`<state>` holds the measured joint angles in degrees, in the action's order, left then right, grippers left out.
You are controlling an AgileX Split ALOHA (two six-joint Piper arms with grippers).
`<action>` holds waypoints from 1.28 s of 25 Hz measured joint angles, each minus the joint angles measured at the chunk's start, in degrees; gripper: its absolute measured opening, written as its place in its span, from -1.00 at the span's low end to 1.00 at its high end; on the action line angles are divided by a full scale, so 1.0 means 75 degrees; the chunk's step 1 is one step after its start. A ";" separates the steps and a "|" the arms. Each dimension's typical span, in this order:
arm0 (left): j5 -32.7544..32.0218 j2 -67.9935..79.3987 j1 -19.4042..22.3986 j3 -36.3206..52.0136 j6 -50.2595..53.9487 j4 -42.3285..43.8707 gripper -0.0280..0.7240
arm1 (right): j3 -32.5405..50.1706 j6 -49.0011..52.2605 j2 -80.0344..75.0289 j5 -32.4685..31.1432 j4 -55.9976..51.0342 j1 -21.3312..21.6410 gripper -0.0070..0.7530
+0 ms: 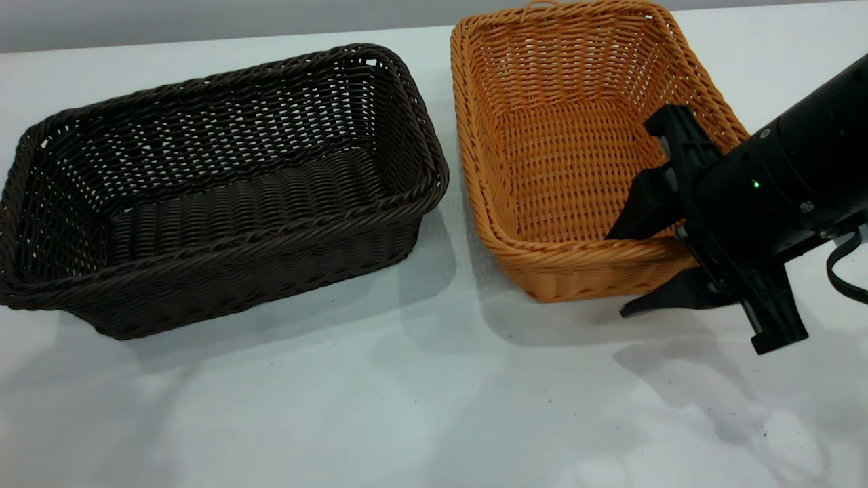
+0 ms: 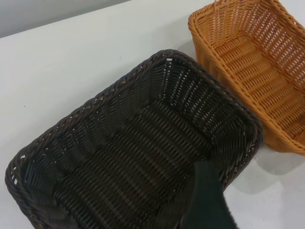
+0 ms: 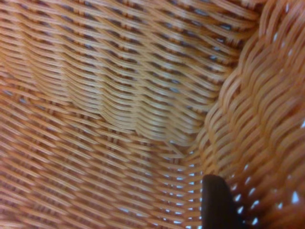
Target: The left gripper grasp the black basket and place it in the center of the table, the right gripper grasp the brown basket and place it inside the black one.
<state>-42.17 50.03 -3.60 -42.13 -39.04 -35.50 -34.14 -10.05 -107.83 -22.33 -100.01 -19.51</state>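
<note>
The black basket (image 1: 224,183) stands on the white table (image 1: 420,379) at the left, long side toward the front. In the left wrist view a dark part of my left gripper (image 2: 207,202) hangs over the near end of the black basket (image 2: 138,157); that arm does not show in the exterior view. Right beside it stands the brown basket (image 1: 576,135), upright, a narrow gap between them. My right gripper (image 1: 615,274) is open astride the brown basket's near wall at its right corner, one finger inside and one outside. The inner finger (image 3: 217,202) lies against the wicker (image 3: 119,95).
The table's back edge (image 1: 203,41) runs just behind both baskets. Bare table surface spreads across the front (image 1: 339,420), with a few dark specks at the front right (image 1: 766,427). A black cable (image 1: 844,271) hangs from the right arm.
</note>
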 joint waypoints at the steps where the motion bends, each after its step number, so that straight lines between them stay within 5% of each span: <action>1: 0.0000 0.0000 0.0000 0.0000 0.0000 0.0000 0.18 | 0.0000 0.0032 0.0000 -0.0044 0.0000 0.0000 -0.15; 9: -0.0091 0.0000 0.0000 0.0000 0.0000 0.0000 0.18 | 0.0000 0.0113 0.0007 -0.0025 -0.0039 0.0008 -0.72; 16: -0.0144 0.0000 0.0000 0.0000 0.0000 0.0000 0.18 | 0.0000 0.0365 0.0289 0.0868 0.0107 0.0159 -0.72; 21: -0.0115 0.0000 0.0000 0.0000 -0.0011 0.0000 0.18 | 0.0007 -0.0136 0.1005 0.1781 -0.0031 0.0881 -0.72; 32: 0.0118 0.1105 -0.0704 0.0388 -0.0828 0.0059 0.18 | -0.0182 -0.2630 0.2898 -0.0654 0.0940 0.2475 -0.72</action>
<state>-41.28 58.32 -8.88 -39.22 -45.25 -35.06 -35.50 -29.78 -86.09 -27.23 -92.97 -0.95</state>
